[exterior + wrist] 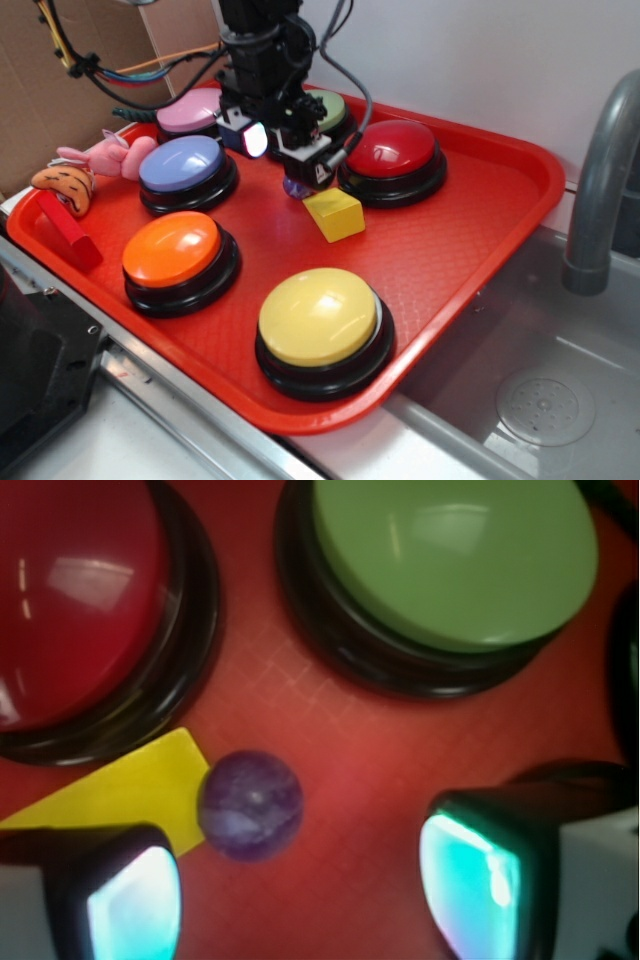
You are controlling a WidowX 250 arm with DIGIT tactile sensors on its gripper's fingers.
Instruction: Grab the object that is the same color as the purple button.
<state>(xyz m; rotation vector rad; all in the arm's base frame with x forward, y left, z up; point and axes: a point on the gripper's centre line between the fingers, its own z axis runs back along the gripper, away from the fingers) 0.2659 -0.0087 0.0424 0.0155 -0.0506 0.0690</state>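
A: Task status? Where is the ball?

B: Small purple ball (250,804) lies on the red tray (460,250), touching the corner of the yellow block (120,795), in the open patch between the red button (75,600) and the green button (450,555). Not lifted.

A: And the hand?

B: The hand (300,885) is low over the tray, released, jaws spread wide. In the wrist view one finger (130,900) sits just beside the ball on the block's side, the other finger (480,875) stands well apart on the opposite side. Ball lies between them but off centre, and ahead of the tips. Nothing gripped.

A: So what is left?

B: My reading: approach mostly done. Closing and lifting remain. The block next to the ball may get pinched or nudged.

A: Colour match?

B: Purple button (183,165) is paler, lavender; the ball is darker, marbled. Nearest match on the tray.

A: Surroundings?

B: Tray also carries orange (172,250), yellow (318,315) and pink (190,110) buttons, a red bar (68,232) and two plush toys (90,165) at its left edge. Tray rests on a metal sink (540,390), grey faucet (600,170) to the right, white wall behind, cardboard at the back left.
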